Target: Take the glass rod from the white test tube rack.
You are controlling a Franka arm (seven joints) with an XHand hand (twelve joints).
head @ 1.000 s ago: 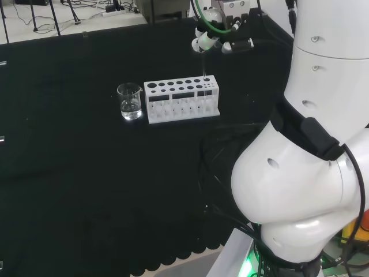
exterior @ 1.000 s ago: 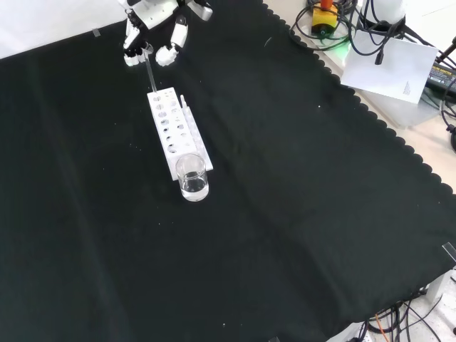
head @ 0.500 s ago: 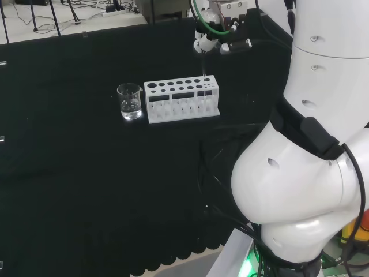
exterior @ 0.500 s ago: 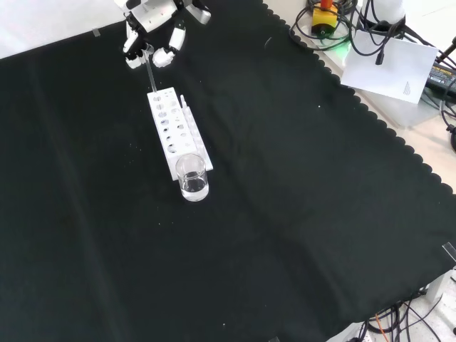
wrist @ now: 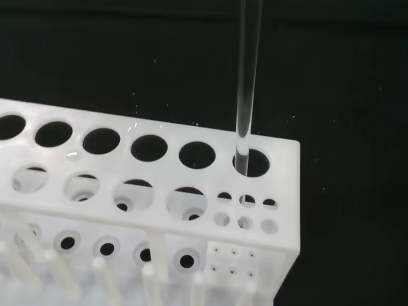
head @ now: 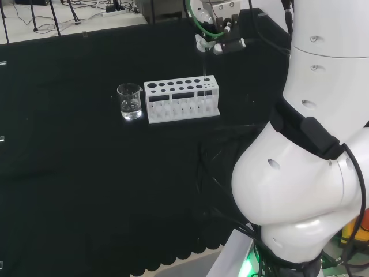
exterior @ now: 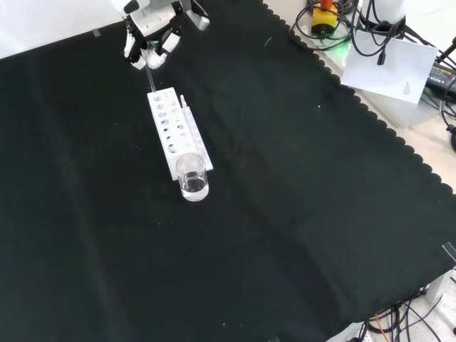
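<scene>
Glass, thin and clear: from the head view, my hand (head: 214,41) hangs above the right end of the white test tube rack (head: 182,100), higher than it was a second ago, with the fingers curled in a pinch on the top of the glass rod (head: 203,64). A beaker (head: 130,101) stands just beside the rack's left end on the black-clothed table (head: 86,173).

From the front view, my hand (exterior: 151,44) sits at the top of the picture, slightly farther from the edge than half a second back, fingers (exterior: 158,55) pressed together around the rod (exterior: 149,78). The rod runs down to the far end of the rack (exterior: 178,132), and the beaker (exterior: 192,178) stands at the near end.

From the wrist view, the rod (wrist: 247,76) stands nearly upright, its lower tip down inside the corner hole of the rack (wrist: 159,210). I judge the lift only just begun: the tip is still deep in the rack, and a straight rise should free it without knocking the rack.
</scene>
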